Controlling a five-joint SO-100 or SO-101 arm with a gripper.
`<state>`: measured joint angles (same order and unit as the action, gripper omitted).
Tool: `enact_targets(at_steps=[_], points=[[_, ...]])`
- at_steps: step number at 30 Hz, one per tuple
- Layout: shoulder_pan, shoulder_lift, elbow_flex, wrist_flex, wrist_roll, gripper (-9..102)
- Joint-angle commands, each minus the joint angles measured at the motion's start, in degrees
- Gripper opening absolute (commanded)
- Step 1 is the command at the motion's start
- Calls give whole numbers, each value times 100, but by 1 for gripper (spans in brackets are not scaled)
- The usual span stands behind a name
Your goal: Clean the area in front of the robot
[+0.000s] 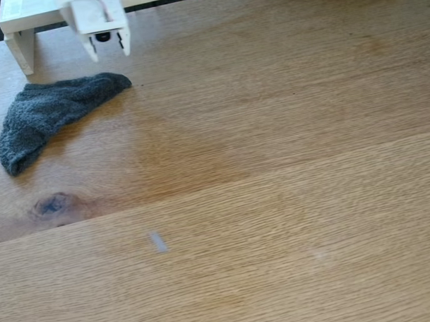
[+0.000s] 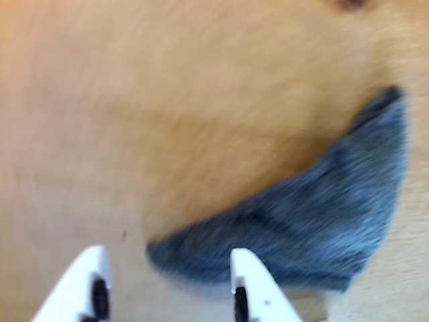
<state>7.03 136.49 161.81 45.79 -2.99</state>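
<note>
Broad light-oak desk (image 1: 286, 165) of wide planks, with a dark knot (image 1: 52, 204) and a small pale greyish streak (image 1: 158, 242). Directly on it, a crumpled dark grey sock (image 1: 51, 114), near the white frame (image 1: 23, 33).

You're looking at what reads as a home rather than a lab: the tabletop (image 1: 286, 165) is broad light-oak planks with fine grain and a dark knot (image 1: 52, 204) at the left of the fixed view, like a dining or living-room table. A dark grey sock (image 1: 51, 114) lies at upper left, a household item. Above it stands a white shelf-like frame (image 1: 23, 30), plain furniture.
</note>
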Motion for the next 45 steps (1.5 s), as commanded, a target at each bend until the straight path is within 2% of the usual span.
enact_targets(at_steps=[1,7,11,15,20,23,28,34,37,40,45], points=[[1002,-1011,-1951,-369,167,25],[2918,-2760,-3401,-598,141,34],[3718,-4025,-3604,-571,-70,39],[3867,-4860,-3454,-580,-519,40],[3744,-5502,-3252,-1011,-958,38],[3735,-6056,-3287,-1230,-1239,33],[3709,-6715,-3296,-1380,-1758,17],[3428,-6970,-3296,-1529,-1942,1],[3032,-6267,-3305,-1573,-1758,0],[2224,-5063,-3305,-1635,-1494,0],[264,-3349,-3305,-1793,-1415,0]])
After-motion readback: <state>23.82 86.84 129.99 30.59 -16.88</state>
